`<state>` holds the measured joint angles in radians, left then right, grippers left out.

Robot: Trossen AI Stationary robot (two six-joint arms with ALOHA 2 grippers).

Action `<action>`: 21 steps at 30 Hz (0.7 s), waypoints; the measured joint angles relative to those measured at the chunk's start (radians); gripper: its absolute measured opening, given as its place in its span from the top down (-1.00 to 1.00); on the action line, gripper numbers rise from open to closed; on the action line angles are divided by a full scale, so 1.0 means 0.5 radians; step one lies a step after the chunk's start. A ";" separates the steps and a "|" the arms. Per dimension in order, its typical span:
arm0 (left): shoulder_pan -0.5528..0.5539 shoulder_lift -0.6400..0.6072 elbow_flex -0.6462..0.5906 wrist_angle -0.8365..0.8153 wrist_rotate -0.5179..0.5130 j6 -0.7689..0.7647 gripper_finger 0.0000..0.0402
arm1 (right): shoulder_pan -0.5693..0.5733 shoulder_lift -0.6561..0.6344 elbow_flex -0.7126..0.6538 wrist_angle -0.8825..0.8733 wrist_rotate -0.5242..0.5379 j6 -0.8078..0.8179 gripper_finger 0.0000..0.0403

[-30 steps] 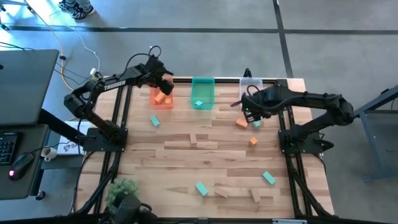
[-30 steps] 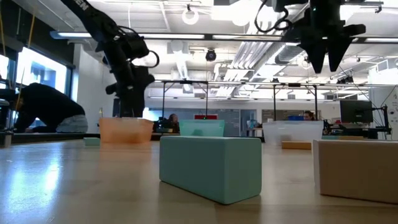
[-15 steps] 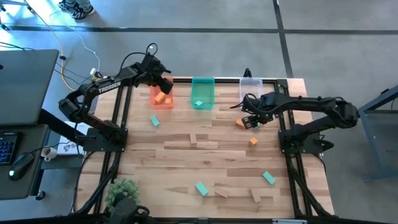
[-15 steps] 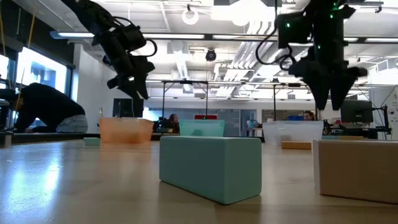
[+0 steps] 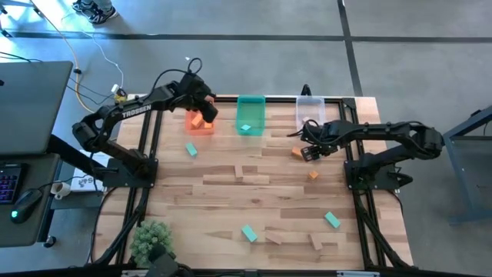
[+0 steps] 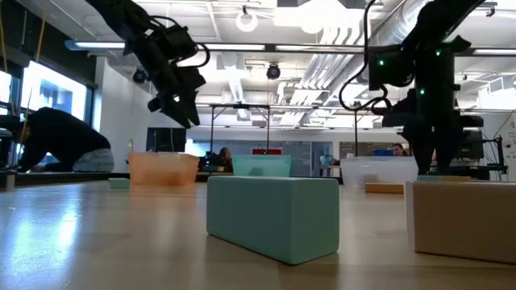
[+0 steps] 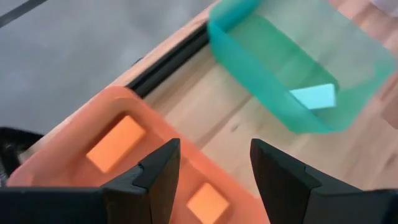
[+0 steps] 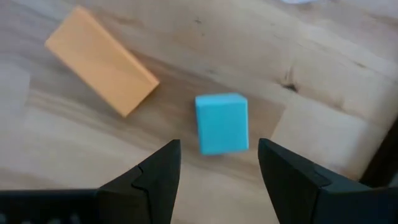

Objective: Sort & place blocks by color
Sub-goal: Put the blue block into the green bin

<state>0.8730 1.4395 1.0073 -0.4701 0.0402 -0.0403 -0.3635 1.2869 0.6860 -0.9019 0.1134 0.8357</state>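
Right wrist view: right claw (image 8: 217, 163) open and empty above teal block (image 8: 222, 122) lying beside orange block (image 8: 99, 60); descend centred, straddle teal only, avoid nudging orange.

Table (image 5: 231, 208): pale wood, banded planks. Orange bin (image 7: 74, 149): translucent orange, holding two orange blocks (image 7: 115, 143). Green bin (image 7: 292, 68): translucent teal, holding one teal block (image 7: 314, 96). Third bin (image 5: 310, 111): apparently clear. Loose blocks: teal (image 8: 221, 122), orange (image 8: 99, 60), tan (image 5: 247, 171). Arms: dark.
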 joint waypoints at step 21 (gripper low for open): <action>-0.128 0.000 0.000 0.108 -0.058 -0.070 0.10 | -0.180 0.004 -0.274 0.373 -0.127 -0.155 0.46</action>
<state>0.8089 1.4395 1.0073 -0.4162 0.0113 -0.0753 -0.4538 1.2888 0.5489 -0.7152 0.0500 0.7581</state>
